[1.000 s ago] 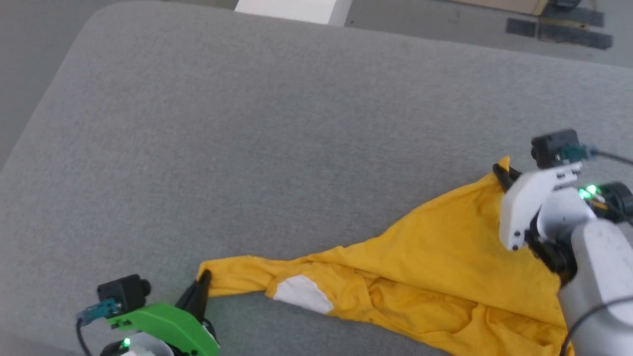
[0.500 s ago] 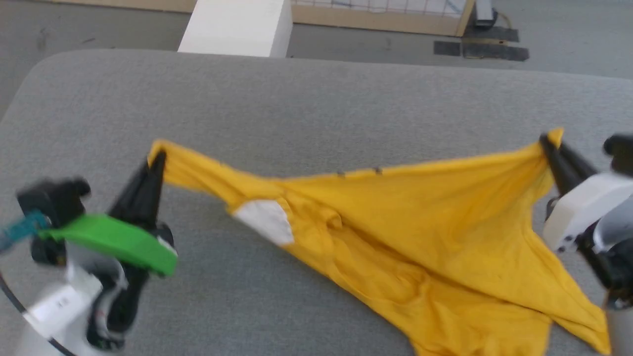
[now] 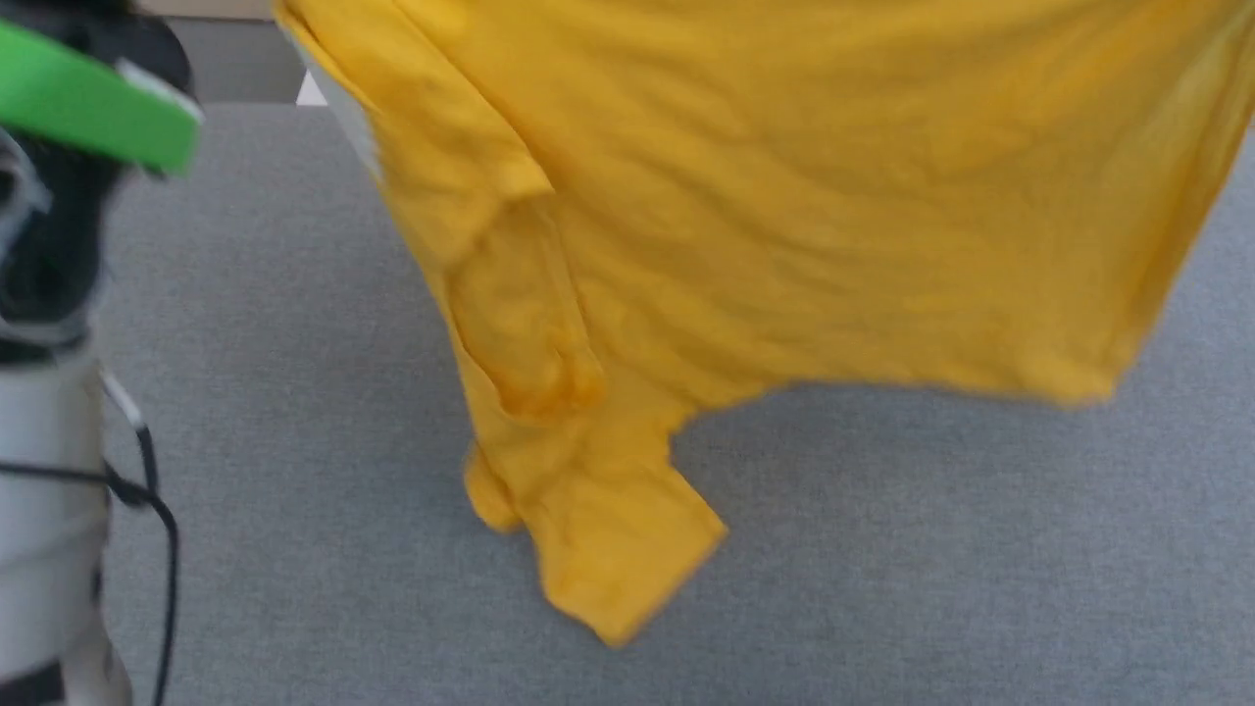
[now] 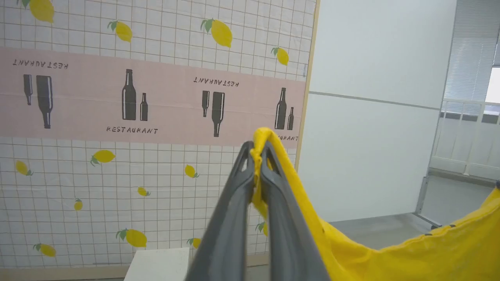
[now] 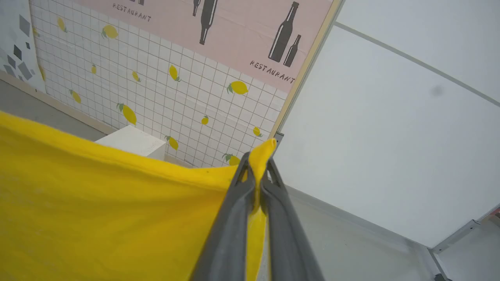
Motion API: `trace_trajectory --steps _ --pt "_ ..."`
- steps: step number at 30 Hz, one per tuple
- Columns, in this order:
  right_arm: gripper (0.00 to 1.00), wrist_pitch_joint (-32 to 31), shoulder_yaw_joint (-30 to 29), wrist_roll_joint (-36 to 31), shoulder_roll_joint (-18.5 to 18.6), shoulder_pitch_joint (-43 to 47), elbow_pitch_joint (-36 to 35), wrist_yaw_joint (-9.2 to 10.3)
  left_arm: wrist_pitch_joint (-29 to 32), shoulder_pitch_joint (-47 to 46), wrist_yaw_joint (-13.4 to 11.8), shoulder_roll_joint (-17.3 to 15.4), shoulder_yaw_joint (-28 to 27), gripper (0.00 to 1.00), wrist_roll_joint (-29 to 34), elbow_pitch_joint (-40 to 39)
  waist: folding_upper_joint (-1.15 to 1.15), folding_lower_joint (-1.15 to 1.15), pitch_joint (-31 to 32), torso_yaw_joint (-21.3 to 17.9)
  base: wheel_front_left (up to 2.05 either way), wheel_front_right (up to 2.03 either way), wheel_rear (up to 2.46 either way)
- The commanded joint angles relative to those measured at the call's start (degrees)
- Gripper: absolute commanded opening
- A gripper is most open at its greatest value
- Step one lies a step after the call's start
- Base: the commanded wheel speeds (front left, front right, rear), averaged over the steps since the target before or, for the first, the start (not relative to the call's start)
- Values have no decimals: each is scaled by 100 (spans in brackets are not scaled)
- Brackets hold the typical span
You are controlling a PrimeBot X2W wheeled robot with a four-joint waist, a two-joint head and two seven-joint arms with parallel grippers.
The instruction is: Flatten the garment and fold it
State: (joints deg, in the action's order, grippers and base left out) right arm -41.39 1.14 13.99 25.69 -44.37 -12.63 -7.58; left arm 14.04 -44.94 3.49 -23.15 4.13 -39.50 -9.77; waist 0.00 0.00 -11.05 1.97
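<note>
Aloft, the soft, creased yellow garment (image 3: 784, 196) hangs as a broad sheet above the grey felt-like table (image 3: 931, 549), its sleeve (image 3: 613, 559) dangling left. The left gripper (image 4: 256, 152) and right gripper (image 5: 256, 162) each pinch a bunched corner. The garment's top edge is cut off.

text | pink wall band (image 4: 164, 99) is carrying "RESTAURANT" beneath bottle drawings (image 4: 133, 95) | some copies are standing upside down

Green wrist cover (image 3: 88, 98), white forearm (image 3: 44, 520), looping black cable (image 3: 173, 554), dark grey slotted claw fingers (image 4: 234, 203).
</note>
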Motion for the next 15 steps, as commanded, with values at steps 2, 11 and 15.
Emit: trace_trajectory --steps 2,11,15 --pt "0 -109 144 -41 75 -599 293 9 47 -623 11 -101 -61 0 -31 209 0 0 -474 -119 0 0 0" --pt "0 240 392 -680 -263 -3085 1749 9 -138 -2896 -106 -326 -32 0 539 1240 0 0 -1769 -346 0 0 0" --pt "0 761 181 -1220 -619 -3955 2273 9 -589 -3817 -284 -301 -141 0 803 1628 0 0 -2178 -425 0 0 0"
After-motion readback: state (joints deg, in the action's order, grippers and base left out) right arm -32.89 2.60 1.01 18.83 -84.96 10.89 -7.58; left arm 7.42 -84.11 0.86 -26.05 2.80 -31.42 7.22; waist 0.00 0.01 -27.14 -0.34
